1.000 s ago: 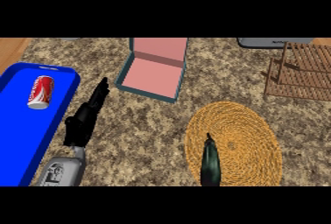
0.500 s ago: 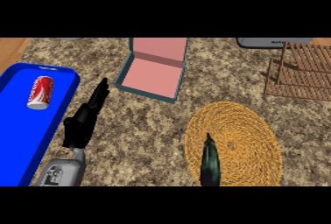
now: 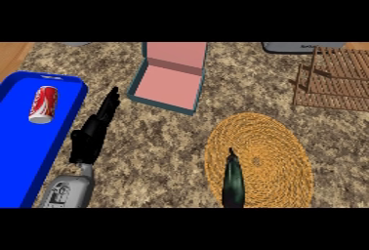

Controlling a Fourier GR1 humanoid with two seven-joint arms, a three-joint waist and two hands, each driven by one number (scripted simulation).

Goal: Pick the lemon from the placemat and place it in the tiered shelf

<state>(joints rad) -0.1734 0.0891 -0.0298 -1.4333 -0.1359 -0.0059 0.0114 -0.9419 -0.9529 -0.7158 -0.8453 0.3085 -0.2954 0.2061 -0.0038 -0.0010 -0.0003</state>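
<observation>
Head view: right hand (image 3: 233, 178) out of view, finger state unclear; lemon at seven o'clock on the placemat, no hand over it. Lifting blind risks missing it. Left hand (image 3: 97, 128) straight-fingered.

- Left hand (image 3: 92, 134): matte black, long slim fingers, blocky dark palm.
- Left forearm (image 3: 66, 191): light grey casing, boxy with rounded edges, small dark markings on its upper face; narrow grey wrist link joins it to the hand.
- Lemon: dark green with a sheen, tapering to a thin tip.
</observation>
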